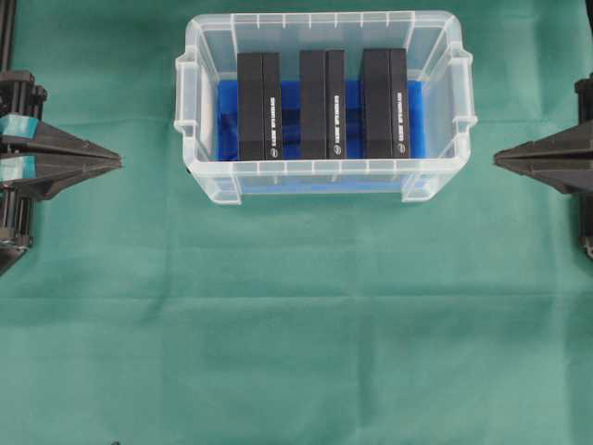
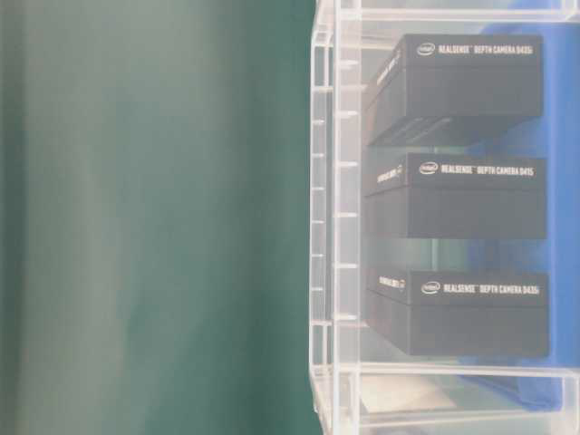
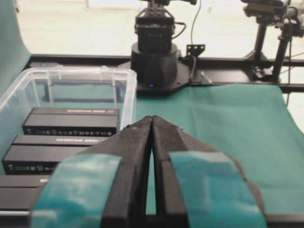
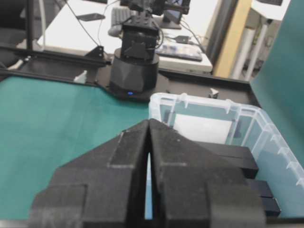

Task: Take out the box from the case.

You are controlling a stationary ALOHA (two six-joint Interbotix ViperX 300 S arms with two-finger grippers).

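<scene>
Set toward the far edge of the green-cloth-covered worktop (image 1: 296, 324), midway between its left and right edges: the large rectangular translucent clear plastic case (image 1: 324, 181) with rimmed edge and bright blue lining. Inside, standing on edge in a row, three slim black cardboard boxes with white lettering: left box (image 1: 258, 105), middle box (image 1: 321, 103), right box (image 1: 384, 102). Packed apart from one another, blue lining showing in the gaps, probably enough for a fingertip on either side. Not yet lifted, none of them; all three resting on the case bottom.

Parked well clear at the worktop's left edge, the left black hand (image 1: 116, 161) with teal tape on its fingers, pinched fully together and carrying nothing. Mirrored at the right edge, the right black hand (image 1: 498, 158), likewise pressed closed and empty. Both pointing inward toward the case, apparently in a resting pose ahead of the first reach.

Open cloth on every side of the case, widest toward the near edge, ample for setting a box down. Tightest spots likely the raised rim and the short walls beside the outer boxes; approach from above looking cleanest, with a straight upward pull needed to clear the rim.
</scene>
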